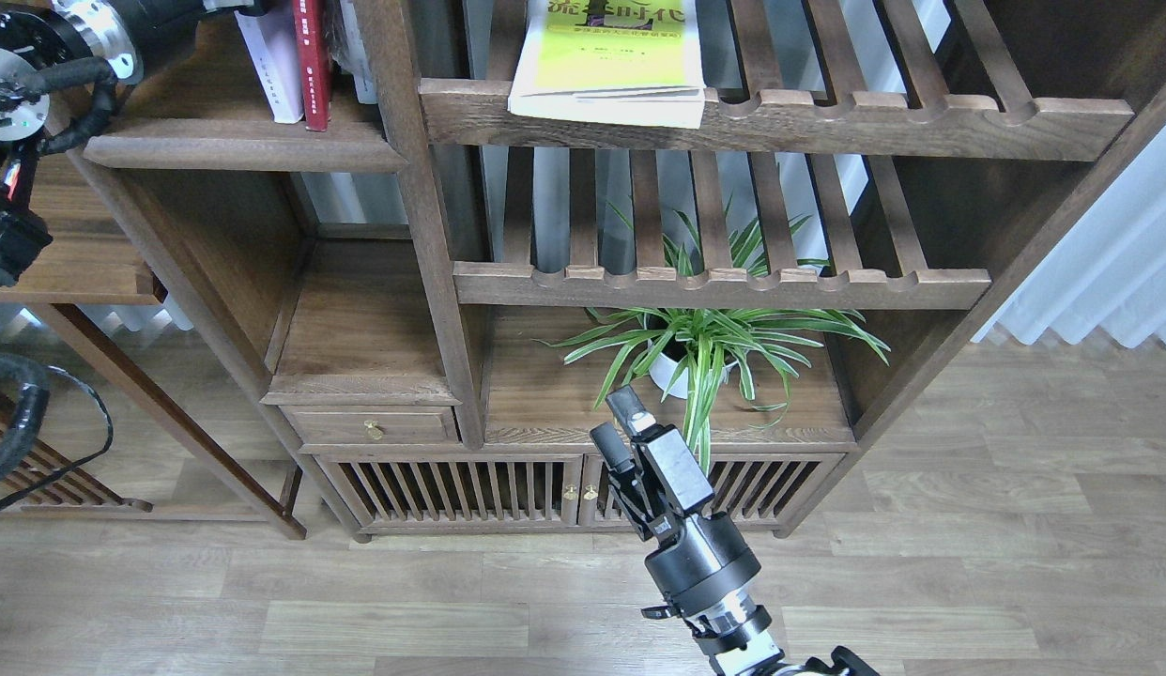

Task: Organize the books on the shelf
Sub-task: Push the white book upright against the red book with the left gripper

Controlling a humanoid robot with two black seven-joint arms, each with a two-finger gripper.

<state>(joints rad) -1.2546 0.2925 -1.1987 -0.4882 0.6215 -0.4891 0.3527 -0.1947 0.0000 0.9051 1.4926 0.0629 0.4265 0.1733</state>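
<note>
One shelf [236, 145] up at top left, two books upright on it: white one [268, 66] touching the red one [313, 61]. Right of the shelf, the third, yellow-green book [606, 56] lies flat on a slatted rack [780, 117]. Well below, right gripper [621, 427], fingers narrowly apart, empty. Left gripper partly in view.

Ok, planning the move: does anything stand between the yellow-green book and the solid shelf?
Yes: the cabinet's upright post separates the yellow-green book, lying on the slatted rack, from the solid shelf to its left.
</note>
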